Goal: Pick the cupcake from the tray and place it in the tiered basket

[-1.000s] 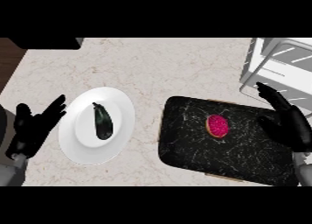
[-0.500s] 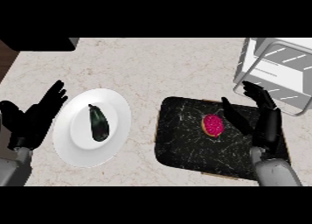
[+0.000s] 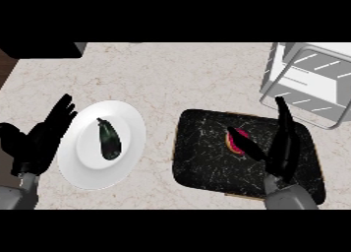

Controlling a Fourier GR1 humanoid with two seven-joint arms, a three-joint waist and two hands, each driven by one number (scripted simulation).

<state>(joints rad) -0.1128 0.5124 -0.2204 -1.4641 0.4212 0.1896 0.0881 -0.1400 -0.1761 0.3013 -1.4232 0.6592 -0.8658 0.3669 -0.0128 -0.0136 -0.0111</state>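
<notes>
A pale, marbled stone surface (image 3: 178,74) fills the view, with a strip of dark wood showing past its left edge. Several things rest directly on it. At the left lies a white plate (image 3: 131,123) — a dark, elongated vegetable (image 3: 109,140) rests in its middle. Right of centre sits a black speckled tray (image 3: 207,162), well apart from the plate. At the upper right corner stands a white wire tiered basket (image 3: 308,78) — its nearest corner comes close to the tray's far edge.

Black tray (image 3: 207,162) with white flecks; pink cupcake (image 3: 237,140); white plate (image 3: 131,133); dark, perhaps green, vegetable (image 3: 109,142).
</notes>
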